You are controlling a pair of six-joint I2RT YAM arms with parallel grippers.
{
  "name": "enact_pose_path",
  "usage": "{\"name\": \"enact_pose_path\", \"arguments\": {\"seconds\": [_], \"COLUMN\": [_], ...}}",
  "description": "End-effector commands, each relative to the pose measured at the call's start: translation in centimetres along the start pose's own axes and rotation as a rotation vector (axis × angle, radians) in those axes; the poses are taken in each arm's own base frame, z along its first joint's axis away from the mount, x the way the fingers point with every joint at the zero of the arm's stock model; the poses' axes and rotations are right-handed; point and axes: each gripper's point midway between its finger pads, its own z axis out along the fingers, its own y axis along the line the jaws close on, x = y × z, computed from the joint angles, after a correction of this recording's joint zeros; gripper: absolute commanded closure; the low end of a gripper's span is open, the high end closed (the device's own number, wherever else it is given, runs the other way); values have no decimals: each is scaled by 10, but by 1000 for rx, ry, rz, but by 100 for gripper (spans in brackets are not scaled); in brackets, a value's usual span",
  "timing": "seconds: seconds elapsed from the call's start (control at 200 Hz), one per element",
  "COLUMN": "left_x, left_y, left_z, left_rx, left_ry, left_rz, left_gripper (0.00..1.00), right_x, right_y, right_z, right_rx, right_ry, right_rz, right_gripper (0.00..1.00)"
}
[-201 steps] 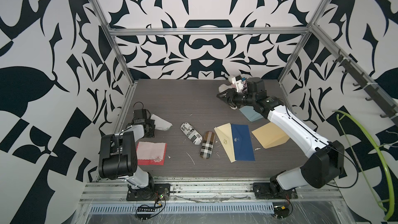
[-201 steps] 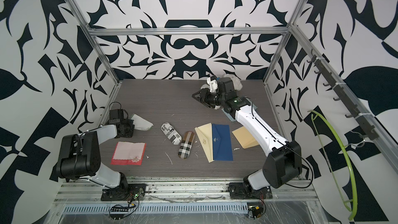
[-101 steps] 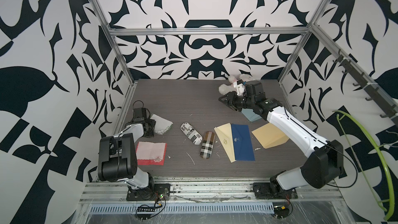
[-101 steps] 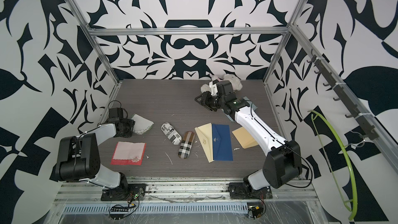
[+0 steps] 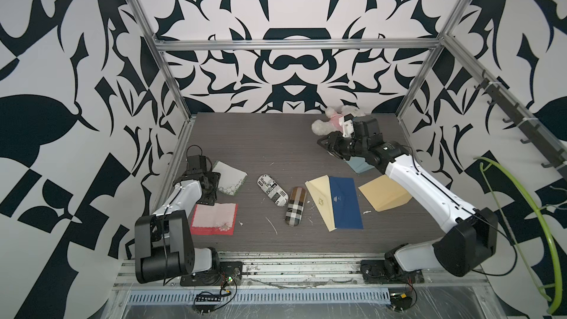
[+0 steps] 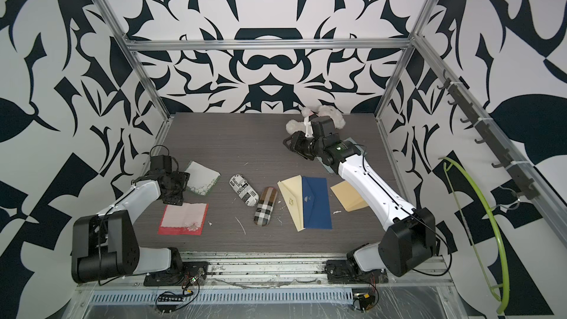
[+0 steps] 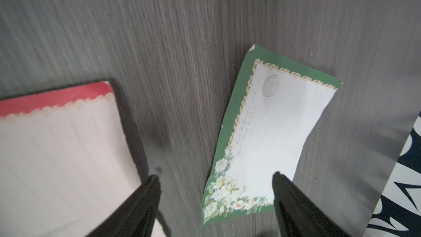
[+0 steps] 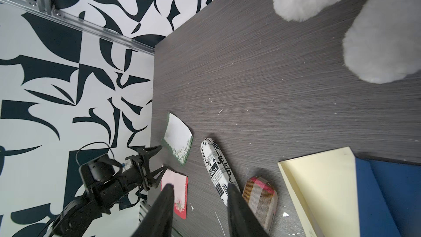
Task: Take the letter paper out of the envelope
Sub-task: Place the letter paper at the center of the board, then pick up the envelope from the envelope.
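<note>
Your left gripper (image 7: 215, 175) and right gripper (image 8: 199, 185) both have fingers apart, holding nothing. The letter paper (image 7: 268, 133), left of centre, looks thin and bendy. Pinch its edge softly.

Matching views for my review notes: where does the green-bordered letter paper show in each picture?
In a top view: green-bordered letter paper, left of centre.
In a top view: the paper, same spot.
Left wrist: the paper, close up, just beyond the jaws.
Right wrist: the paper, small, far beyond the jaws.
Shared landmark: red-bordered paper beside it.
</note>
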Motion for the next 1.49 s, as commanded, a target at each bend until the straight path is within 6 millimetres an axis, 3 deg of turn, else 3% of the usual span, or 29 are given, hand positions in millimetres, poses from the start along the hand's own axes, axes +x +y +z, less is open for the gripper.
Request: {"name": "enact_pose_path", "arguments": {"seconds": [0.0,0.11,0.245,0.345,0.46,0.56,0.64,0.845,1.084,1.254,1.489], "left_x": [-1,6,40,94,168,229,272,337,371,380,384], "left_y": [-3,-27,-84,-129,-153,-149,-138,-106,-83,-72,-64], "left_z": [-18,-35,-61,-76,-88,-92,-91,-78,-64,-51,-38], "left_rx": [-13,33,155,301,412,452,477,476,431,383,342], "left_ry": [-15,-19,4,135,335,502,620,782,867,887,898], "left_rz": [37,124,360,566,808,970,1063,1157,1188,1192,1189], "left_gripper": [16,16,16,20,24,25,26,27,29,30,30], "right_x": [-4,0,12,28,54,71,75,99,117,130,132], "right_y": [-4,-17,-39,-61,-97,-136,-154,-189,-203,-212,-201], "right_z": [-13,-20,-29,-35,-33,-30,-25,-3,12,18,24], "right_rx": [44,112,219,301,372,375,340,330,293,280,201], "right_ry": [-53,-56,-20,44,193,313,349,459,506,545,565], "right_rz": [-39,-60,-98,-151,-189,-103,-51,8,27,46,53], "right_gripper": [59,60,61,61,60,60,59,57,56,58,62]}}
